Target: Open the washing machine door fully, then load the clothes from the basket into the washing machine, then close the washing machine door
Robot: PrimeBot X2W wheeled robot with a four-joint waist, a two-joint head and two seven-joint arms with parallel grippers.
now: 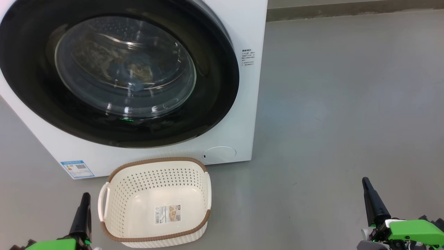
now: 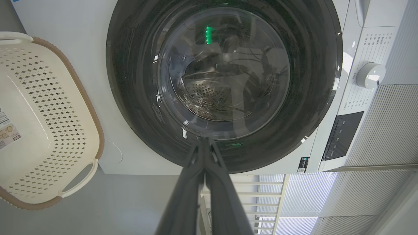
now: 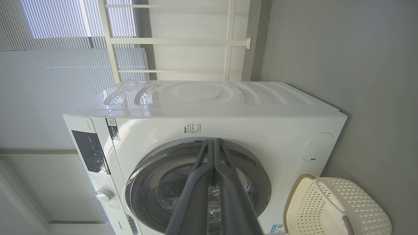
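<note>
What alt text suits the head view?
Big white front-loading washing machine, round glossy black door shut, blue-brown clothes inside. Empty cream perforated plastic basket on the grey floor before it; left gripper and right gripper shut, below.

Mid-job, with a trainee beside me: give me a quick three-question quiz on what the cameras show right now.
1. True or false: the washing machine door is shut.
2. What lies in the basket? A) clothes B) nothing but a sticker C) a bottle
3. Fill in: the left gripper and the right gripper each have their fingers ____.
Key: 1 true; 2 B; 3 shut.
</note>
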